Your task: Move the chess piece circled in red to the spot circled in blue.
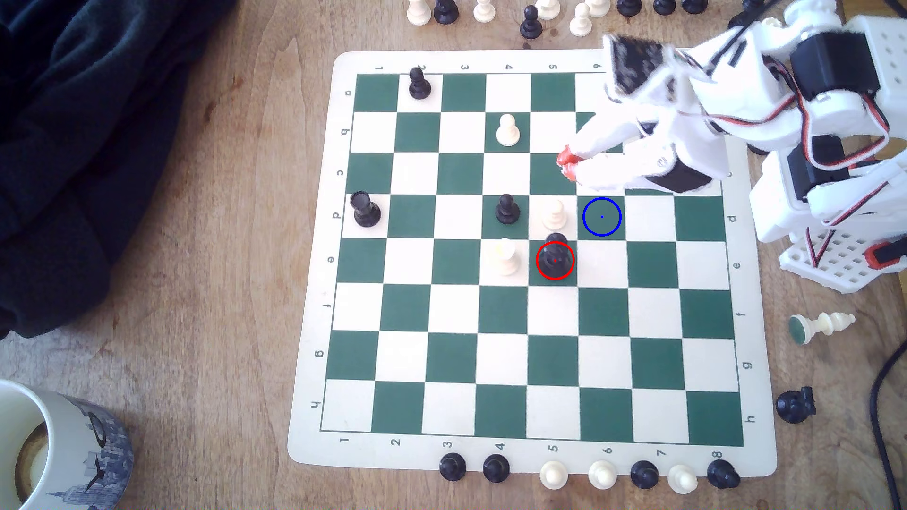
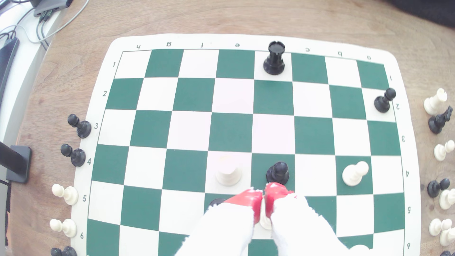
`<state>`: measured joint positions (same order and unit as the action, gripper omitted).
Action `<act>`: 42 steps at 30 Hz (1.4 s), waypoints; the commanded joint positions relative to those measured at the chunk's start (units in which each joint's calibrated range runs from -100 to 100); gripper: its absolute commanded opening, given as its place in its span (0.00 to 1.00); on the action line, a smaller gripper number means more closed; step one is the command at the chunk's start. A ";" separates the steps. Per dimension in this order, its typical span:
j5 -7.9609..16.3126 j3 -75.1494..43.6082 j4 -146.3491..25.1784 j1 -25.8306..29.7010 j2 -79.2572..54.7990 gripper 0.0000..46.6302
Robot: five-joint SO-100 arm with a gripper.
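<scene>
Claw (image 1: 568,164), tips seemingly pressed together and empty, hovers well apart from red-ringed black piece (image 1: 555,256).

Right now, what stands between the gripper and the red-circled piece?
In the exterior view, a white pawn stands between the gripper and the red-circled piece, just beside the piece.

The white mug (image 1: 54,441) is cut off at the exterior view's corner; the gripper (image 2: 263,199) hides most of a white pawn (image 2: 265,220).
</scene>
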<state>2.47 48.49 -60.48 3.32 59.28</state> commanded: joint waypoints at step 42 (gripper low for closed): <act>8.99 -18.57 -3.24 3.13 -39.50 0.40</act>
<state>11.60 35.29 -64.22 6.56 19.98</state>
